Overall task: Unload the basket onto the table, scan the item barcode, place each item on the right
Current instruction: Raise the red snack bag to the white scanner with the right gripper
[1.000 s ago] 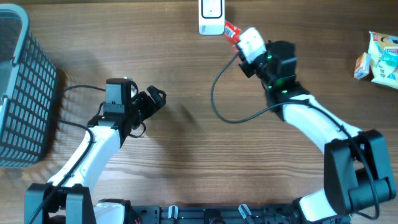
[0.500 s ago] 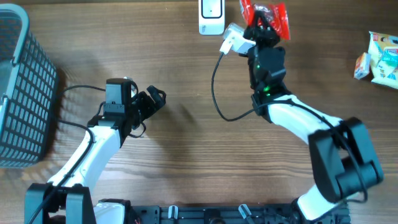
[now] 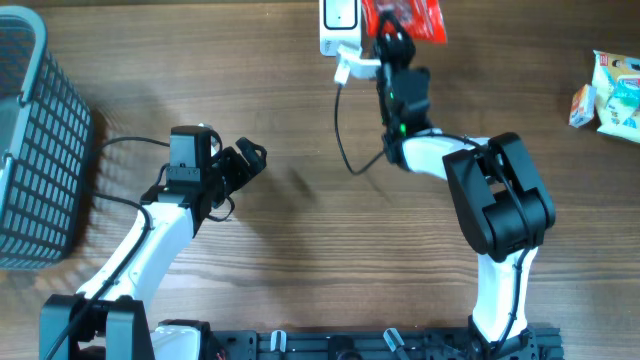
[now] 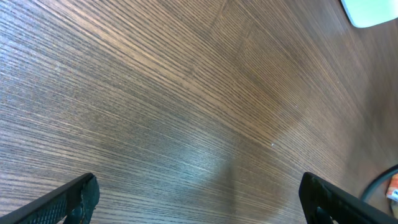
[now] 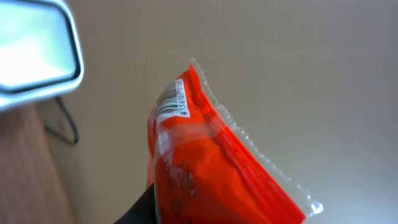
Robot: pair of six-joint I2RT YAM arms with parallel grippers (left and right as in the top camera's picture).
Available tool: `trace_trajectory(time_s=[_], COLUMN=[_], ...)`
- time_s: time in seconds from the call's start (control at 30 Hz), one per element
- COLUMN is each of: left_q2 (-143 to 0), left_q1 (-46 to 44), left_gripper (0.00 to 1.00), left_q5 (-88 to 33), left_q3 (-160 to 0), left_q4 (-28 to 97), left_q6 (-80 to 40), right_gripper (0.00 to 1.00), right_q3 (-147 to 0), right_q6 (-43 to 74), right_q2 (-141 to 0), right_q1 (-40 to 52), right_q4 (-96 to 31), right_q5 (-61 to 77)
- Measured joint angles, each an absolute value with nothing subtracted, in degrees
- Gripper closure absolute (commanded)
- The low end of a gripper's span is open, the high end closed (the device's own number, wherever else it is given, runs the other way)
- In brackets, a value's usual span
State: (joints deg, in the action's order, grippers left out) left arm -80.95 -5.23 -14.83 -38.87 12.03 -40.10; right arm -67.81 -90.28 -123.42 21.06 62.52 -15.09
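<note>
Two arms on this rig, both rooted at the near edge of the counter (image 3: 300, 260). Closest in, the left hand (image 3: 252, 160) sat low over bare wood in the left half of the counter, roughly midway between the near and far edges. Its fingers were spread wide with nothing between them. Its own wrist camera showed only wood grain between the two black fingertips (image 4: 78, 199).

Off to that side, a grey mesh basket (image 3: 40, 150) stood against the left edge. A black cable (image 3: 342, 150) looped over the middle of the counter and ran up toward the right arm's wrist. Further back, a couple of snack packs (image 3: 612, 90) lay by the right edge, well apart from everything else.

Right at the far edge, the right arm was stretched out and the right hand (image 3: 392, 38) was clamped narrow on a red packet (image 3: 408, 15). It held the packet just beside the white scanner (image 3: 340, 25), on the scanner's right. Couldn't tell if the two touched.

From the right wrist camera the packet was tilted, crimped seal uppermost. The barcode (image 5: 173, 101) was printed on a white strip near its top end, on the side toward the scanner. The scanner itself showed up blurry in the upper left corner of that view.
</note>
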Motion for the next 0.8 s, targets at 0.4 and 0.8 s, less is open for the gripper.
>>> trace_trajectory(time_s=[0.4, 0.8], left_q2=[-80.95, -80.95], left_q1=[-5.23, -5.23], left_gripper=[0.0, 0.0], left_q5=[-14.83, -14.83], left_q3=[-38.89, -38.87], left_q4=[12.05, 12.05], left_q6=[-40.1, -40.1], right_gripper=[0.96, 0.96], right_q3=[-85.56, -88.55], right_q6=[-86.83, -86.87], right_q2=[-129.36, -140.81], right_q1=[21.06, 21.08], right_q4=[52.69, 52.34], right_q5=[-6.42, -5.58])
